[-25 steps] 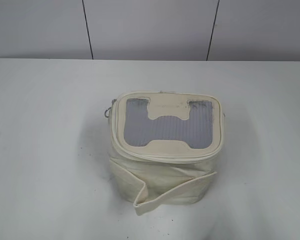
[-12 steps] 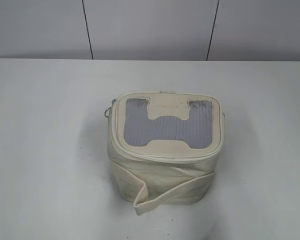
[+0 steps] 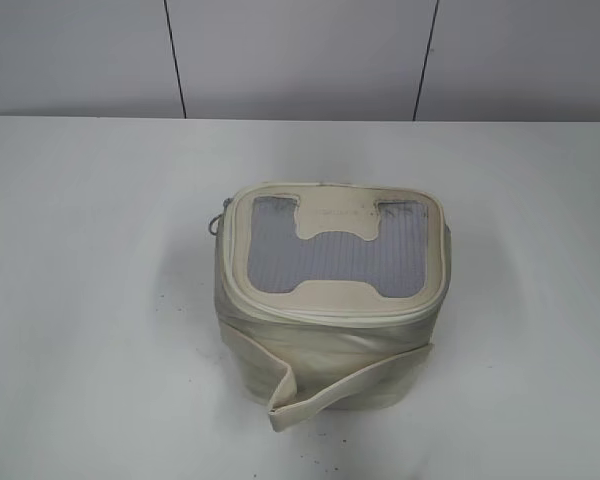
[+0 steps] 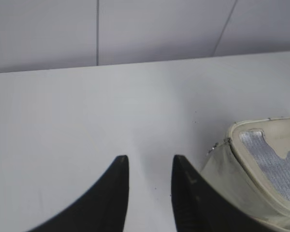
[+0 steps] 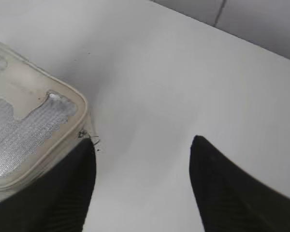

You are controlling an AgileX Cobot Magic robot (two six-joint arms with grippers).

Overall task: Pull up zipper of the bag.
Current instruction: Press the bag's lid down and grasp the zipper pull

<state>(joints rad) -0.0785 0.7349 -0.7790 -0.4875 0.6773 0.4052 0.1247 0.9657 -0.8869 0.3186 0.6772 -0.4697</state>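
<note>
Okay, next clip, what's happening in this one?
Nothing is being handled yet. A cream bag with a grey mesh top sits upright on the white table, its strap hanging loose across the front. Neither arm shows in the exterior view. Each wrist camera sees its own gripper open beside the bag: the left gripper empty over the table, the right gripper near a small metal zipper pull at a top corner. Neither touches the zipper.

The bag [image 3: 330, 300] has kept its shape, its top rim unmoved
</note>
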